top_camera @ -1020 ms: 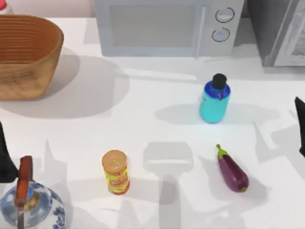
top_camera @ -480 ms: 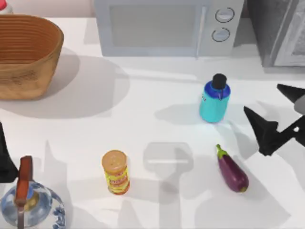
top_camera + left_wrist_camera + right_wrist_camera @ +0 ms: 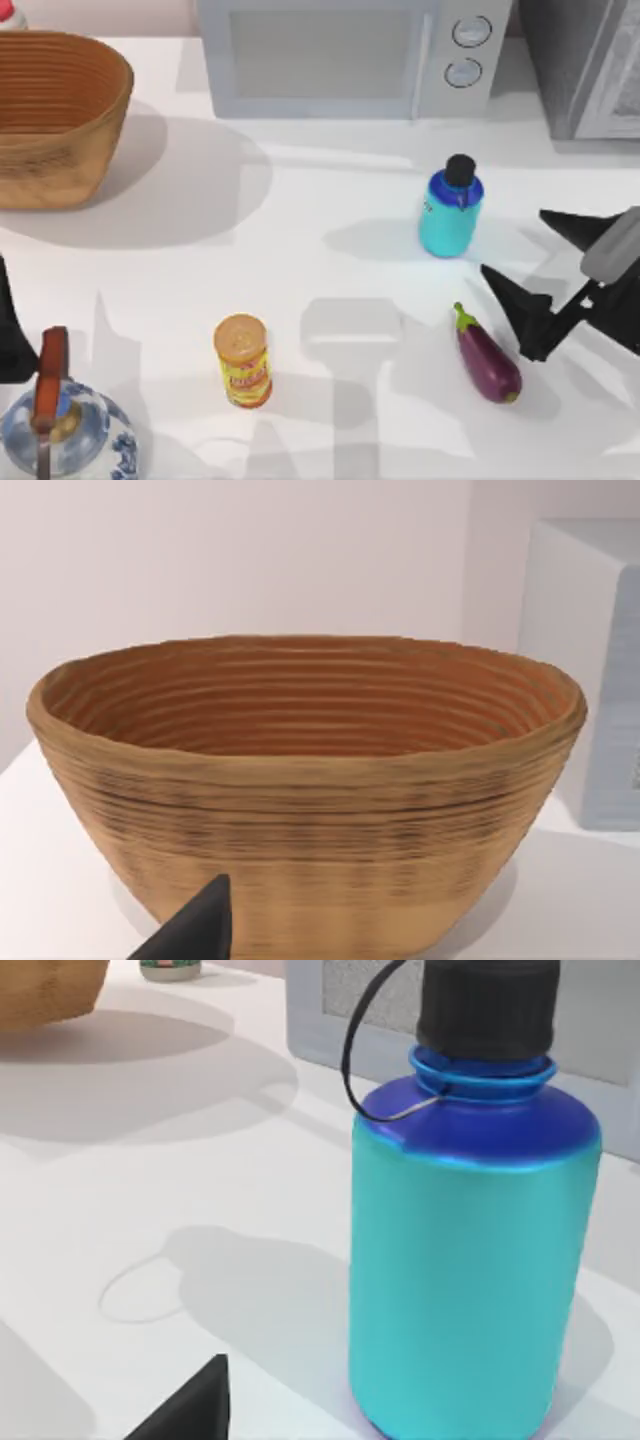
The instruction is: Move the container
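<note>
Right gripper (image 3: 530, 275) wide open and empty beside upright container (image 3: 449, 215); risk of tipping it, or brushing eggplant (image 3: 488, 359).

White table (image 3: 330, 200). Upright on it: cyan-blue container (image 3: 449, 210), right of centre; yellow-labelled can (image 3: 243, 361), near front. Eggplant (image 3: 487, 356) lies flat, front of container, well apart. Wicker basket (image 3: 55, 115) at back left. Microwave (image 3: 350, 55) along back edge. China teapot (image 3: 60, 425) at front-left corner.
</note>
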### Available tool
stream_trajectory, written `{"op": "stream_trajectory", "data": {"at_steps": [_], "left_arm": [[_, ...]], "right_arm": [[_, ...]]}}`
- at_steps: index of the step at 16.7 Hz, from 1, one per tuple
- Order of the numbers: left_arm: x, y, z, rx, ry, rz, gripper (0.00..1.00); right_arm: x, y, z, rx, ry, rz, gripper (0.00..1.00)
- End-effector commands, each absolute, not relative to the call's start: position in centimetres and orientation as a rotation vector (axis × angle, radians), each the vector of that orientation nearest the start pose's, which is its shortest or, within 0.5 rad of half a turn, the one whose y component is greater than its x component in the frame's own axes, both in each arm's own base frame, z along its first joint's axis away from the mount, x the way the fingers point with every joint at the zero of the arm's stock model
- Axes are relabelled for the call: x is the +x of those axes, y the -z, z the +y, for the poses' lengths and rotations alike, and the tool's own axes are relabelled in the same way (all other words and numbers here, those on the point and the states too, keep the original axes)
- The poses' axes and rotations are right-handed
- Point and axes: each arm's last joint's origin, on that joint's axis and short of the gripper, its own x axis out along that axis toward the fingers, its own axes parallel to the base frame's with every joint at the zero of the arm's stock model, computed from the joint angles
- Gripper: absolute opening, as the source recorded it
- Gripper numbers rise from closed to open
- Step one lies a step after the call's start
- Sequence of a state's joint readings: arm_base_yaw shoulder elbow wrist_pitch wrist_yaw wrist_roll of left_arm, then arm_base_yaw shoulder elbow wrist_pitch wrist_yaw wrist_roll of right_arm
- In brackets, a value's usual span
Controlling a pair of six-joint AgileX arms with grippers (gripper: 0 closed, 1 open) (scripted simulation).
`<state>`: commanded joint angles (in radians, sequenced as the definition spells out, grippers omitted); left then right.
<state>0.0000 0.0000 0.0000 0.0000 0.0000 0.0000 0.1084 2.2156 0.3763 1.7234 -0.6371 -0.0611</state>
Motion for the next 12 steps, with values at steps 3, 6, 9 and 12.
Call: {"op": "stream_trajectory", "data": {"at_steps": [3, 6, 9, 12], "left_arm": [[10.6, -16.0, -0.1, 0.0, 0.0, 0.0, 1.0], [10.6, -16.0, -0.1, 0.0, 0.0, 0.0, 1.0], [10.6, -16.0, -0.1, 0.0, 0.0, 0.0, 1.0], [10.6, -16.0, -0.1, 0.0, 0.0, 0.0, 1.0]], "right_arm": [[26.4, -4.6, 4.9, -0.04, -0.775, 0.093, 1.0], [26.4, -4.6, 4.8, -0.038, -0.77, 0.097, 1.0], [27.7, -5.0, 5.4, -0.039, -0.773, 0.091, 1.0], [30.1, -5.2, 6.9, -0.036, -0.772, 0.087, 1.0]]}}
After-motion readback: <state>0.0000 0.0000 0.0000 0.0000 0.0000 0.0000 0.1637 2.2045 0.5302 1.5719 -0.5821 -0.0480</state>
